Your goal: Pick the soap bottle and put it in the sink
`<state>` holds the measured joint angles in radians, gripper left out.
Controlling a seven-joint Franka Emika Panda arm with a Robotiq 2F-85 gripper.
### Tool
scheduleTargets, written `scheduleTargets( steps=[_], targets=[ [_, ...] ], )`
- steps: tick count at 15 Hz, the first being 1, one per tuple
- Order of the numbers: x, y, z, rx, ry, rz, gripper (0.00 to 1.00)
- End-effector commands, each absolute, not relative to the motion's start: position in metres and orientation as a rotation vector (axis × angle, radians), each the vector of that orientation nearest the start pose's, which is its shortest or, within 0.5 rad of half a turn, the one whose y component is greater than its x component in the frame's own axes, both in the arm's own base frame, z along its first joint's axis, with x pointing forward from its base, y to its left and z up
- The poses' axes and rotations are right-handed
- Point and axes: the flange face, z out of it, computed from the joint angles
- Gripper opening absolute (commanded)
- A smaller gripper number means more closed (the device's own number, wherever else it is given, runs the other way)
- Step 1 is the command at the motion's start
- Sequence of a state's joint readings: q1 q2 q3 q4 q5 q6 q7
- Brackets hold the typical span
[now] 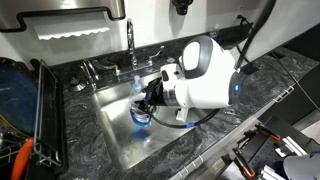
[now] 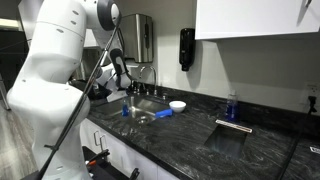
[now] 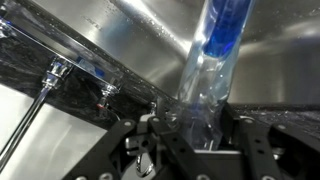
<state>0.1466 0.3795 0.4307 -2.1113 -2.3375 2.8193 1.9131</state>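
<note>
Presently we find the gripper [image 3: 195, 140] closed around the soap bottle [image 3: 205, 75]. In the wrist view its jaws press the clear upper body from either side, and the blue liquid lies at the far, lower end. We judge the hold was taken high so that the heavier base hangs down and the bottle goes in upright. In an exterior view the soap bottle [image 1: 141, 105] hangs over the sink [image 1: 112, 138], in front of the faucet [image 1: 130, 40] and off the dark countertop [image 1: 78, 105]. Whether its base touches the basin floor we cannot tell. The arm reaches across the counter with its wrist bent downward and the gripper pointing into the basin. Release appears not yet made.
</note>
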Motion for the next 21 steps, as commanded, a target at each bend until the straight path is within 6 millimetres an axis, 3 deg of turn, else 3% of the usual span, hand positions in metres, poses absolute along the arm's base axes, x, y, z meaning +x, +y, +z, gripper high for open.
scheduleTargets(
  steps=[1,7,18,21],
  targets=[
    [0.455,0.345,0.229,-2.549,-1.170,-1.391,0.29],
    [0.464,0.353,0.211,-2.494,-1.231,-1.387,0.29],
    [0.470,0.352,0.197,-2.485,-1.294,-1.364,0.29],
    [0.466,0.356,0.192,-2.484,-1.325,-1.352,0.51]
  ],
)
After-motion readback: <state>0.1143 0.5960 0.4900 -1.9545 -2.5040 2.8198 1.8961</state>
